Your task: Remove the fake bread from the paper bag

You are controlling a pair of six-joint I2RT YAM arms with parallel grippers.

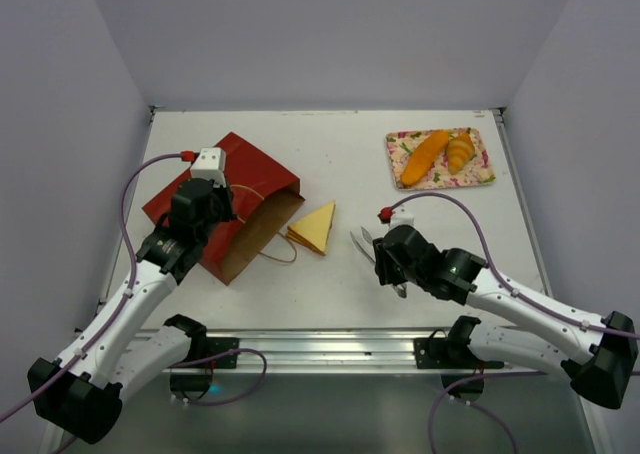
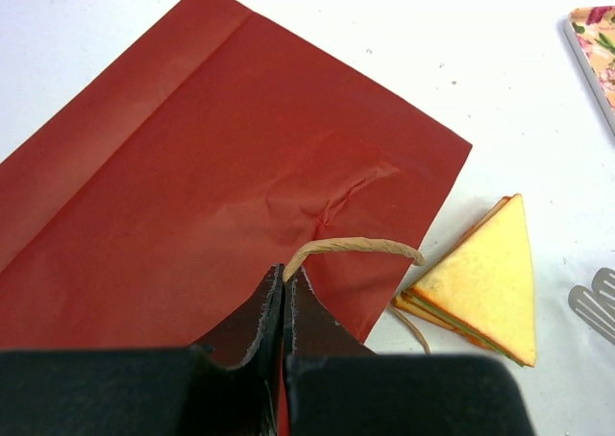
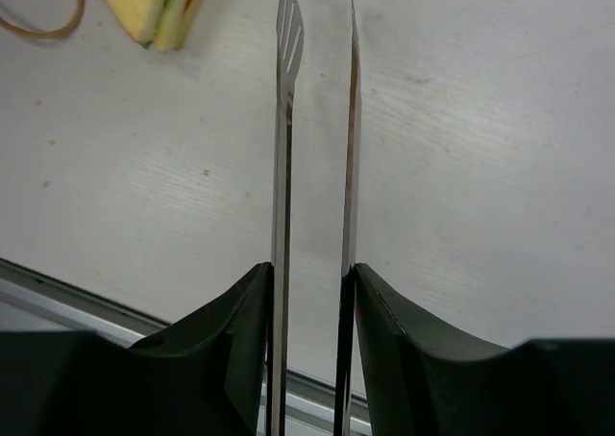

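Pinched shut, my left gripper (image 2: pixel 284 282) grips the paper bag (image 2: pixel 221 167) by its handle. The fake bread (image 2: pixel 485 278), a sandwich wedge, lies outside it at 3 o'clock. My right gripper (image 3: pixel 312 275) clasps metal tongs (image 3: pixel 284 167).

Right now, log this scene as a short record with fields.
paper bag: flat on the table, mouth toward the sandwich wedge
left gripper: shut on the bag's cord handle
sandwich wedge: on the table just outside the bag
right gripper: holding metal tongs, tips short of the wedge
flowered tray: far right, holds a long loaf and a croissant
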